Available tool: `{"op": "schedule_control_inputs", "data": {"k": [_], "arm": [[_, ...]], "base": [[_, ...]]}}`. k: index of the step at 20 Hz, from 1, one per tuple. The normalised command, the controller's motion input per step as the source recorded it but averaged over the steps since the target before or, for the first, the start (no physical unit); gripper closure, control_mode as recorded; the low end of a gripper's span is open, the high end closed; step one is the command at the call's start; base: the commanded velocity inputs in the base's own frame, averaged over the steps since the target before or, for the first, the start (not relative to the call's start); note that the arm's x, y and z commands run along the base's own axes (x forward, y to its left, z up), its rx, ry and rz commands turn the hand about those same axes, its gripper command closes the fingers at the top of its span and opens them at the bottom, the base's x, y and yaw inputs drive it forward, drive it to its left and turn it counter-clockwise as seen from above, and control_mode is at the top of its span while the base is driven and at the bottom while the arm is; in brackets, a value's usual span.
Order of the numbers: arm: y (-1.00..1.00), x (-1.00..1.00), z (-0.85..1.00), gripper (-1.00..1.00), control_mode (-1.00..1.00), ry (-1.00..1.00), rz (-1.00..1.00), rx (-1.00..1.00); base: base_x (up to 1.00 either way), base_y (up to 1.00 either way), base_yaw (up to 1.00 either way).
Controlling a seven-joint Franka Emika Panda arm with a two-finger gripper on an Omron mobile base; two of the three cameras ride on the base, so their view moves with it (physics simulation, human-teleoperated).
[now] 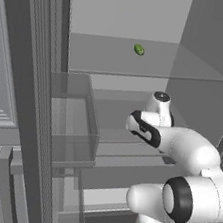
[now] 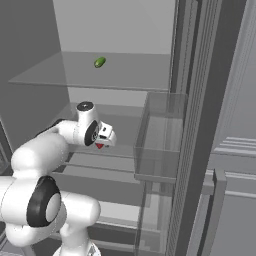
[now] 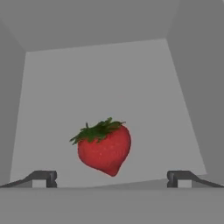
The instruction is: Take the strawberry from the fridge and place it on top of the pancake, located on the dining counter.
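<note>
The fridge [image 1: 123, 9] stands open and my arm reaches in over a middle glass shelf. The strawberry [image 3: 105, 148], red with a green leafy cap, lies on the light grey shelf floor just ahead of my gripper [image 3: 112, 179]. The jaws are open, wide apart on either side of the fruit and not touching it. In the right base view the strawberry [image 2: 100, 146] peeks out as a red spot just below the white hand. The pancake and the dining counter are out of view.
A small green fruit [image 1: 139, 49] [image 2: 99, 62] rests on the upper glass shelf [image 1: 190, 70]. Clear door bins [image 1: 73, 128] [image 2: 160, 140] hang on the open doors at both sides. The fridge's side walls close in around the hand.
</note>
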Motion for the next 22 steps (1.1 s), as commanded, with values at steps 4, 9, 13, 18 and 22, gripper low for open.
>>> {"op": "schedule_control_inputs", "data": {"k": [4, 9, 13, 18, 22], "arm": [[-0.11, 0.25, -0.23, -1.00, -1.00, 0.00, 0.05, -0.01], [0.01, 0.09, -0.23, -1.00, -1.00, 0.00, 0.01, -0.03], [0.06, 0.01, -0.14, -1.00, -1.00, 0.00, 0.00, -0.01], [0.00, 0.00, -0.01, -1.00, -1.00, 0.00, 0.00, 0.00], [0.00, 0.00, 0.00, -1.00, -1.00, 0.00, 0.00, 0.00]], "base": [[0.00, 0.00, 0.00], [0.00, 0.00, 0.00], [0.00, 0.00, 0.00], [0.00, 0.00, 0.00], [0.00, 0.00, 0.00]]}}
